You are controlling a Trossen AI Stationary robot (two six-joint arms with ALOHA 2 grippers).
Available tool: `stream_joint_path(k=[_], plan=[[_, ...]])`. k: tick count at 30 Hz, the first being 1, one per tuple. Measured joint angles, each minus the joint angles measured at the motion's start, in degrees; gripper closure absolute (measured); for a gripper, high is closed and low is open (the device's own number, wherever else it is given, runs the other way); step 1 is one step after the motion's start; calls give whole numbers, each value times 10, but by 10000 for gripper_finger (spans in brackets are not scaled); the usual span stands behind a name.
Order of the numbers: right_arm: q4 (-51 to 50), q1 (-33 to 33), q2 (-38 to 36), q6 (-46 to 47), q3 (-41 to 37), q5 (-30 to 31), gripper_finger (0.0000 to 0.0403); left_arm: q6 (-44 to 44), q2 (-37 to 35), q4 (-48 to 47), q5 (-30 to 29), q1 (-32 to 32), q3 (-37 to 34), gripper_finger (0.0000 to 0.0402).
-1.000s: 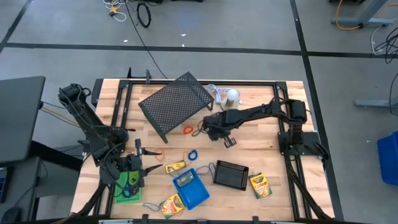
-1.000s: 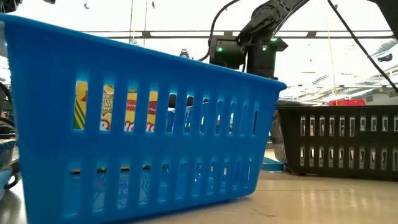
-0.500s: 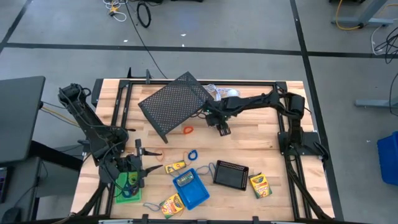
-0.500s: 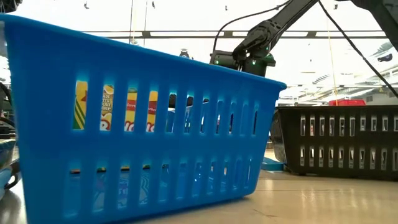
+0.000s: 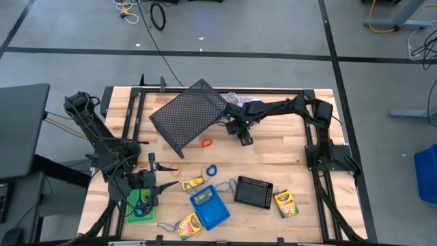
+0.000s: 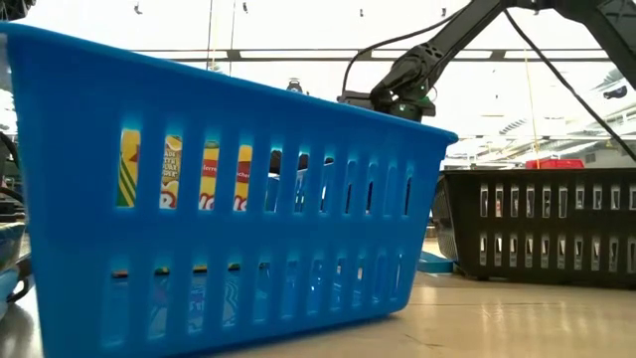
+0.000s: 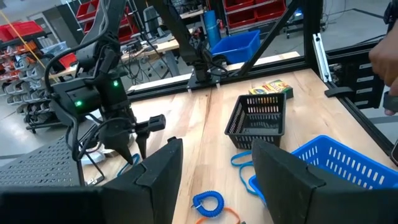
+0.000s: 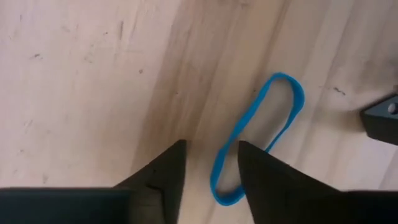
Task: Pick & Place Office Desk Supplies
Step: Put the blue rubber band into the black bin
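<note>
Blue elastic loop (image 8: 258, 138) lies flat on wood beneath the right gripper (image 8: 208, 165), fingers spread, empty. Left gripper (image 7: 214, 168) hangs parted above the green tray (image 5: 140, 208).

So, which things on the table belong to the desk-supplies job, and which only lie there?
Job things:
- blue plastic slotted basket
- small black mesh tray
- yellow-green crayon boxes
- thin blue elastic loop
- orange elastic loop

Only lying there:
- large black mesh rack
</note>
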Motion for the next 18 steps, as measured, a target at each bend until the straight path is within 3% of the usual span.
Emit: stream_joint_path(k=[7,18], plan=[[-49,0,1,4,2,-36,333,-2,0,0,0,0,0,200],[-98,51,0,23,2,-25,361,-2,0,0,0,0,0,200]])
